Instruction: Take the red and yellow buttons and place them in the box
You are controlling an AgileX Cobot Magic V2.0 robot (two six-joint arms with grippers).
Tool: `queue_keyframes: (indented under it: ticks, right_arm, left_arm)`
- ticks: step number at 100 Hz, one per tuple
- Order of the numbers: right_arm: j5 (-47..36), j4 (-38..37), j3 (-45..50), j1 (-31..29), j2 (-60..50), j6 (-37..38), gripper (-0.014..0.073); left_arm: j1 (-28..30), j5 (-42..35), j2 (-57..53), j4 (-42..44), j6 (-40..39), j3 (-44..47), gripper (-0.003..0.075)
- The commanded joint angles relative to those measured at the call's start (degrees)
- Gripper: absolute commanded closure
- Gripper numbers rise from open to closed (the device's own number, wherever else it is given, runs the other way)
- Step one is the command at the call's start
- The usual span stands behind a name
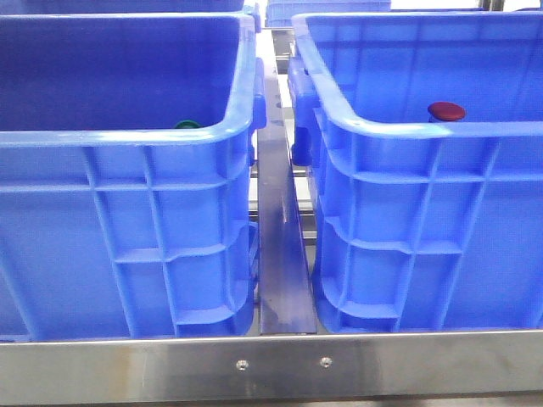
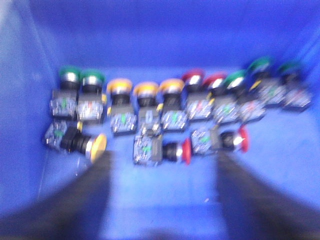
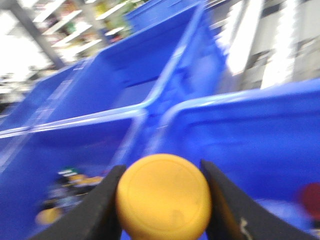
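Two blue crates fill your front view, and neither arm shows there. Start at your left claw: it hangs over the left crate with its dark fingers spread wide and nothing between them. Beyond its fingertips lies the stock of buttons on the crate floor: a row lying on their sides, caps towards the far wall, with green caps at either end, yellow caps in the middle and red caps just past them. Nearer the claw three more lie tipped over, a yellow one ahead of the one finger and two red ones ahead of the gap. The picture is blurred, so you cannot count on exact edges.

Move to your right claw: its fingers are closed against the sides of a yellow button, cap towards the camera. It sits above the crates, near the rims between them; the right box lies to one side of it and already holds a red button.

You look to be in the carry step with the yellow button. Next you would bring the right claw well inside the box's rim before letting go. The left claw could then drop onto a tipped red button.
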Motion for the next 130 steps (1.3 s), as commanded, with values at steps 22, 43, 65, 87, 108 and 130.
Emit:
queue_keyframes:
  ticks: [22,43,65,87,108,130]
  right_arm:
    - [-19.6,7.0,-2.3,-0.6,-0.7,-17.6,0.0477]
    - [-22.5,7.0,-6.8,-0.6,8.3,-23.0,0.0477]
    - [-24.0,7.0,-12.7,-0.7,19.0,-26.9,0.0477]
    - [-24.0,7.0,-17.0,-1.0,26.3,-28.1,0.0477]
    - [-23.7,7.0,-19.6,-1.7,30.1,-29.6,0.0477]
    - [-23.1,7.0,-21.8,-1.7,33.7,-30.2,0.0477]
  left_arm:
    - [0.1,-4.8,-5.8,2.4,-0.7,0.3,0.0741]
    - [0.1,-5.3,-5.8,2.3,-0.7,0.3,0.0741]
    - [0.1,-5.3,-5.8,2.3,-0.7,0.3,0.0741]
    - [0.1,-5.3,-5.8,2.2,-0.7,0.3,0.0741]
    - [0.1,-5.3,-5.8,2.2,-0.7,0.3,0.0741]
    - [0.1,-5.3,-5.8,2.2,-0.7,0.3,0.0741]
